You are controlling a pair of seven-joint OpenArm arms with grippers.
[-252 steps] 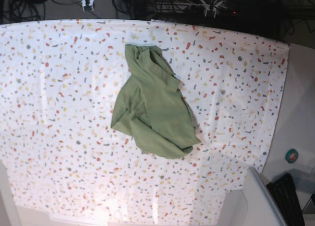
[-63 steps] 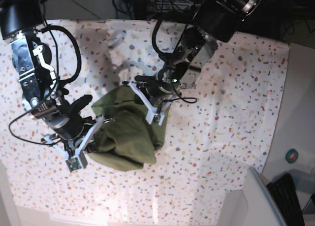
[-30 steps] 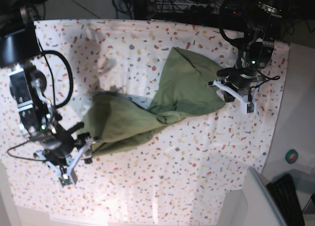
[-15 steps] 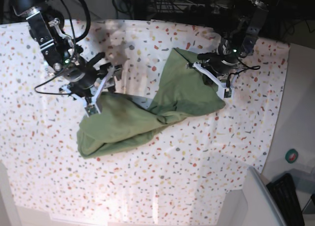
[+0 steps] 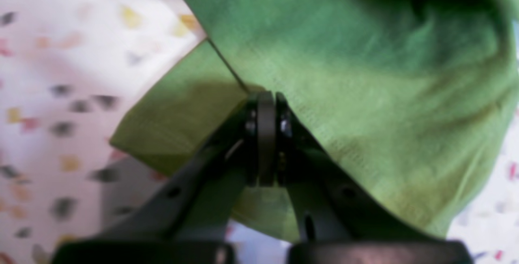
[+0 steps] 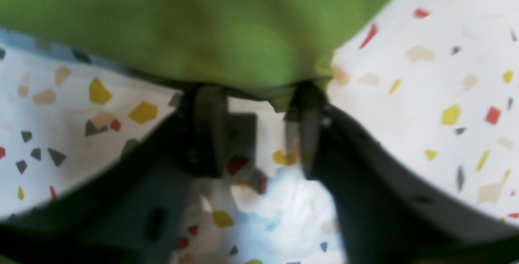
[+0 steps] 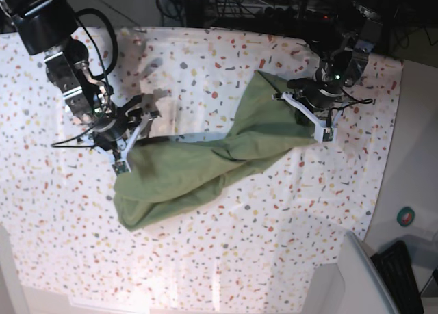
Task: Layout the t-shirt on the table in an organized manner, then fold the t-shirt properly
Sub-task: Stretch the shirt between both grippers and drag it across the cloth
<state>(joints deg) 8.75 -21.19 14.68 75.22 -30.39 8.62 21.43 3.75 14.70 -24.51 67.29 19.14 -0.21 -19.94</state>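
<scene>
The olive-green t-shirt [image 7: 205,160] is stretched in a crumpled, twisted band across the speckled white table [image 7: 287,239], one bunched end being spread toward the near left and the other raised in a fold toward the far right.

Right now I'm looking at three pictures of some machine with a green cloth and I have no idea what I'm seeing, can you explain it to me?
It is a robot with two arms. One picture looks down from above; the other two come from cameras on each wrist, looking past the pincers. An olive-green t-shirt lies stretched and twisted on the speckled table. The left pincer is closed on the shirt's cloth, seen close up in its wrist picture. The right pincer sits at the shirt's other end; its close-up shows the jaws apart with the shirt's edge at the fingertips, not clearly gripped.
</scene>
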